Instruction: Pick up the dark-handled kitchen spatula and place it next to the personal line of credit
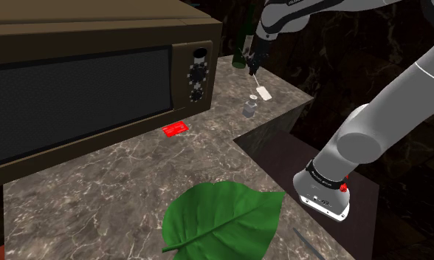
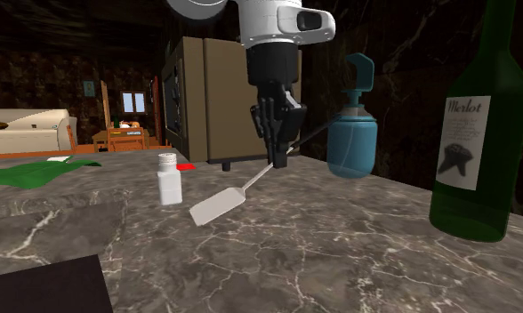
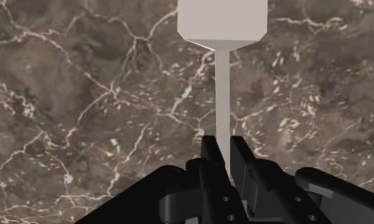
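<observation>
Overhead, the black gripper (image 1: 252, 68) hung from the white arm above the far corner of a dark marble counter (image 1: 97, 185). Its two fingers were closed to a narrow gap and clamped on the spatula (image 1: 264, 93), gripping the thin shaft.

In the wrist view, the pale shaft ran straight out from between the fingers (image 3: 210, 147) to a wide, light blade, with veined marble behind it. In the second exterior view, the spatula (image 2: 217, 204) slanted down from the gripper (image 2: 276, 160), blade lowest and close to the counter (image 2: 340, 249). Whether the blade touched the stone could not be told. A thin dark handle stuck out above and behind the fingers.

A small white bottle (image 2: 168, 180) stood just beside the blade. A blue spray bottle (image 2: 351, 142) and a green wine bottle (image 2: 478, 133) labelled Merlot stood further along.

The red card (image 1: 176, 129) lay flat on the counter in front of a large brown microwave (image 1: 97, 81), well apart from the spatula, toward the shoulder view's left. A big green leaf (image 1: 223, 218) lay on the near part of the counter.
</observation>
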